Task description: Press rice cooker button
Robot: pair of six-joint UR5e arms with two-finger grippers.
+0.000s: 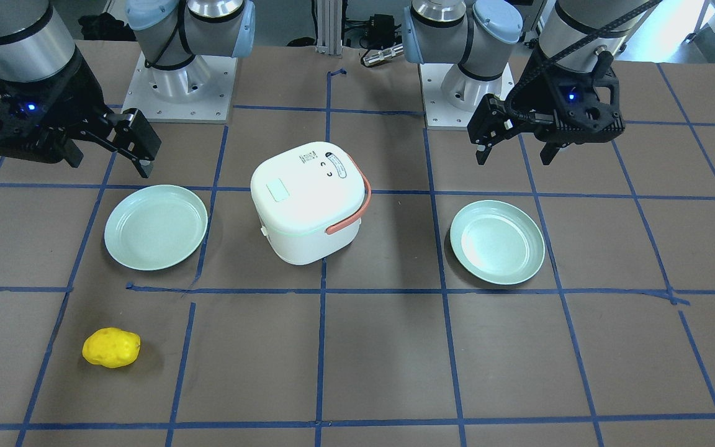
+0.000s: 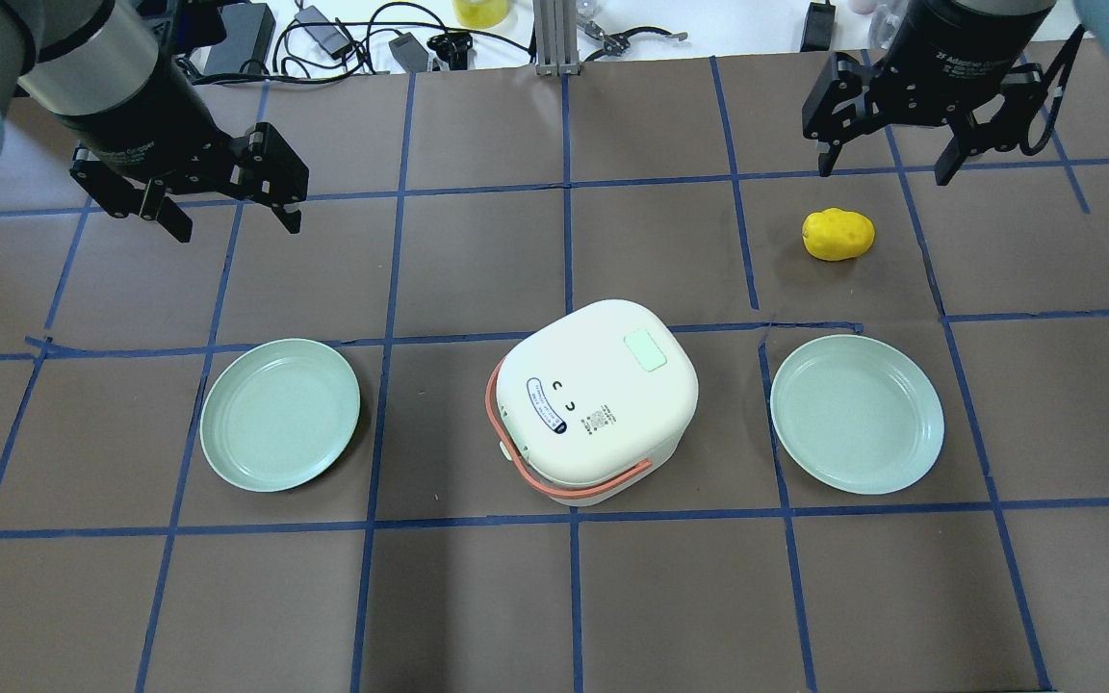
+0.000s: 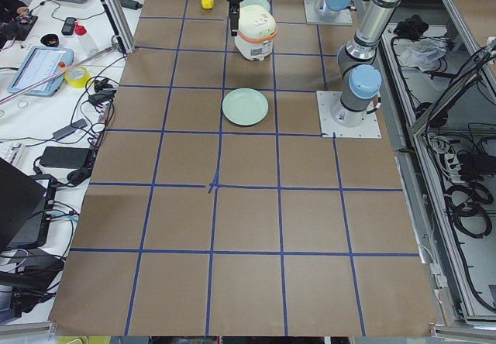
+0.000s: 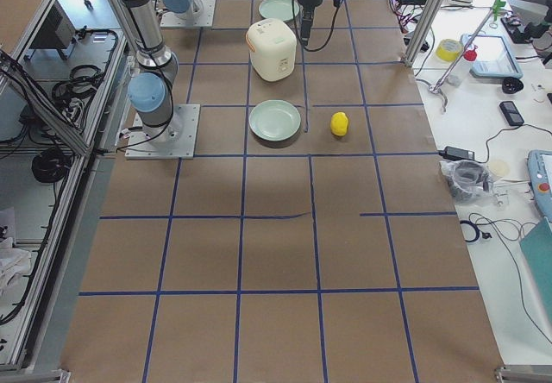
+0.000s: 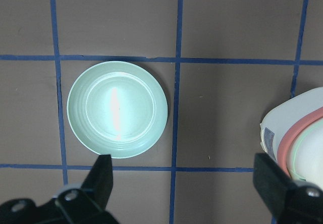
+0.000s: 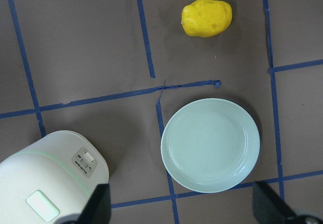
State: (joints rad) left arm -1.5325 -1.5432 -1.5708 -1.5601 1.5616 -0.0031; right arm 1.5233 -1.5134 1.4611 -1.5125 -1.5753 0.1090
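The white rice cooker (image 2: 598, 399) with an orange handle stands mid-table, lid shut. A pale green button (image 2: 646, 350) sits on its lid, and it also shows in the front view (image 1: 278, 190). A small grey panel (image 6: 85, 160) shows on the cooker's side wall. My left gripper (image 2: 235, 221) is open and empty, high over the table to the cooker's left, above a plate. My right gripper (image 2: 884, 168) is open and empty, high to the cooker's right. Neither touches the cooker (image 1: 308, 202).
Two pale green plates lie either side of the cooker, one on the left (image 2: 280, 414) and one on the right (image 2: 858, 414). A yellow potato (image 2: 838, 234) lies beyond the right plate. Cables and tools lie past the table's far edge.
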